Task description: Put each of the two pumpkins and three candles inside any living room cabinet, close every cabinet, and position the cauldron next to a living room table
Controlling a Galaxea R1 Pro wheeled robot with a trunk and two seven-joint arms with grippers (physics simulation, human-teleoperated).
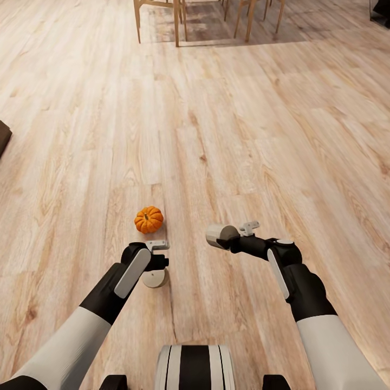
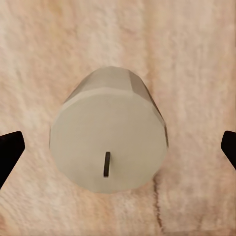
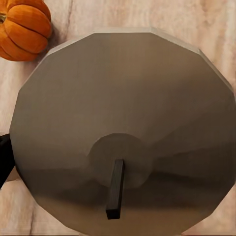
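One orange pumpkin sits on the wood floor just ahead of my arms; the right wrist view catches it too. A pale grey candle stands upright on the floor with its dark wick up. My left gripper hangs straight over it, open. In the left wrist view its fingertips flank the candle without touching it. My right gripper is shut on a second candle, held on its side above the floor. That candle sits very close to the right wrist camera.
Wooden legs of dining chairs stand on a darker patch at the far end of the floor. A dark object pokes in at the left edge. My own base is at the bottom. Bare planks lie all around.
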